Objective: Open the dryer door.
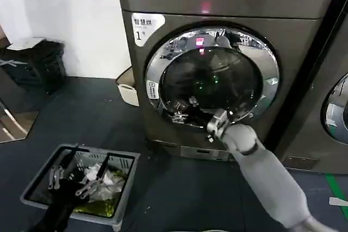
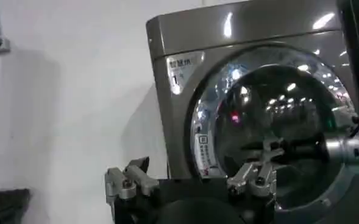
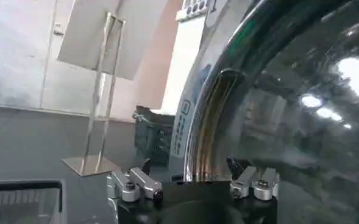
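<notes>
While the dryer door [image 1: 212, 77] sits shut on the dryer [image 1: 163, 101], the right claw [image 1: 216, 123] nears its lower rim; no grip yet. By the left wrist, the left claw [image 2: 191, 182] hangs open, empty. By the right wrist, fingers [image 3: 252, 181] are still short of the chrome; they may slip.

The dryer [image 1: 163, 107] is dark grey-brown, its sticker [image 1: 145, 27] white with a black "1". The dryer door [image 1: 212, 77] has a shiny chrome rim around dark tinted glass (green and pink glints inside). The basket [image 1: 38, 186] is grey.
</notes>
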